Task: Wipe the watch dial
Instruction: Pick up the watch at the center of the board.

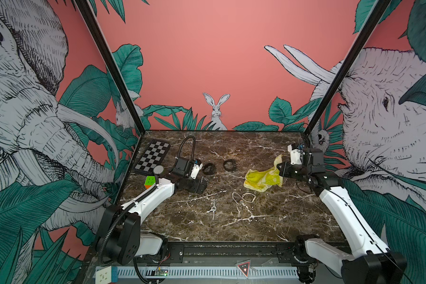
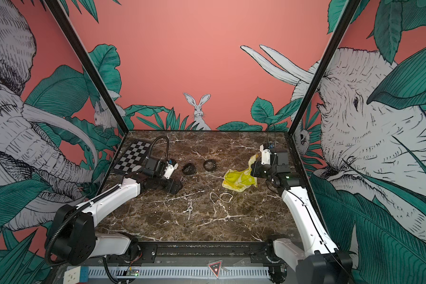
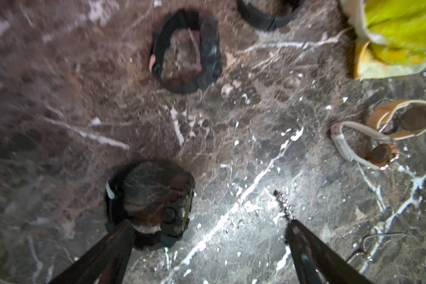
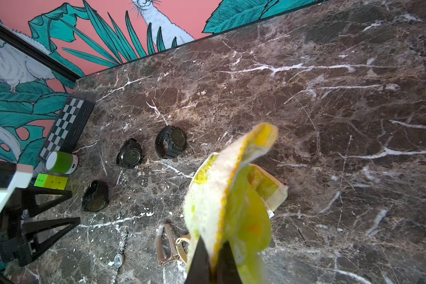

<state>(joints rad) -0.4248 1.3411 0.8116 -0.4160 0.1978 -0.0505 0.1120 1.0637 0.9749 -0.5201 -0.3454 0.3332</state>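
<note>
Three black watches lie on the marble table (image 1: 231,221). Two show in both top views, one (image 1: 209,169) (image 2: 189,169) beside the other (image 1: 229,164) (image 2: 209,164). The third black watch (image 3: 148,204) (image 4: 95,196) lies on its side against one fingertip of my left gripper (image 3: 209,223) (image 1: 202,185), which is open, low over the table, with nothing between its fingers. My right gripper (image 4: 213,242) (image 1: 279,169) is shut on a yellow cloth (image 4: 221,196) (image 1: 261,179). Part of the cloth hangs from it and the rest drapes on the table, to the right of the watches.
Two tan-strapped watches (image 1: 244,196) and a silver chain watch (image 1: 214,209) lie nearer the front. A checkerboard (image 1: 153,155), a green cylinder (image 4: 62,162) and a colour cube (image 1: 150,181) sit along the left wall.
</note>
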